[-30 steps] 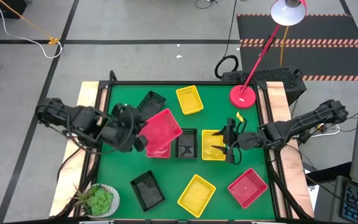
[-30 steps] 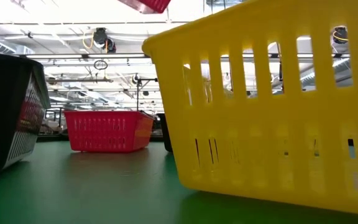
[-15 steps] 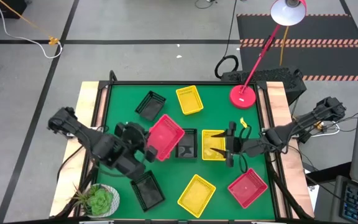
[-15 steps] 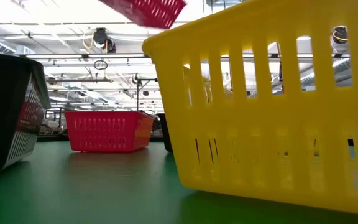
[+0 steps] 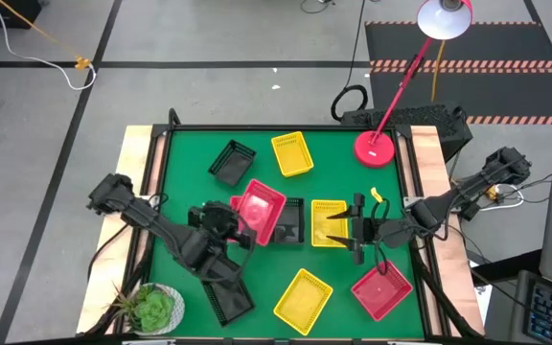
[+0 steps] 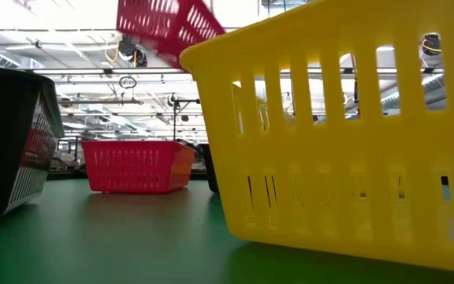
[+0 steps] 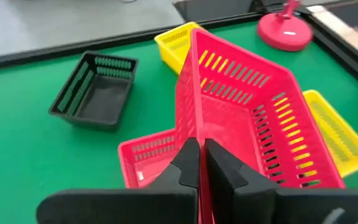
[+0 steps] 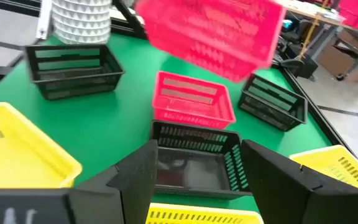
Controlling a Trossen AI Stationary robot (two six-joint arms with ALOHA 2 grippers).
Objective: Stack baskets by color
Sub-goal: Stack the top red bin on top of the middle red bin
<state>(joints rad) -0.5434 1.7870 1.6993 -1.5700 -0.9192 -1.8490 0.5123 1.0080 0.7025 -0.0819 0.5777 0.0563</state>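
Clearly the red stack is the step in hand. The left gripper (image 7: 199, 163) pinches the near wall of a red basket (image 5: 261, 206), its fingers pressed together on the thin rim, and holds it tilted in the air above a second red basket (image 7: 146, 158) that rests on the green table (image 5: 185, 163) left of centre. In the low view the carried basket hangs high, clear of the one below. The third red basket (image 5: 382, 288) sits apart at the near right.

The right gripper (image 5: 356, 230) hovers with its fingers spread by the middle yellow basket (image 5: 329, 222), grasping nothing; a black basket (image 5: 288, 221) lies between it and the red pair.

My judgement is that the next move calls for levelling the carried basket, lining its walls up with the one beneath, lowering it until it nests, and only then letting go; released while tilted, it could catch on a rim and tip off.

No brand, label or writing can be read anywhere.
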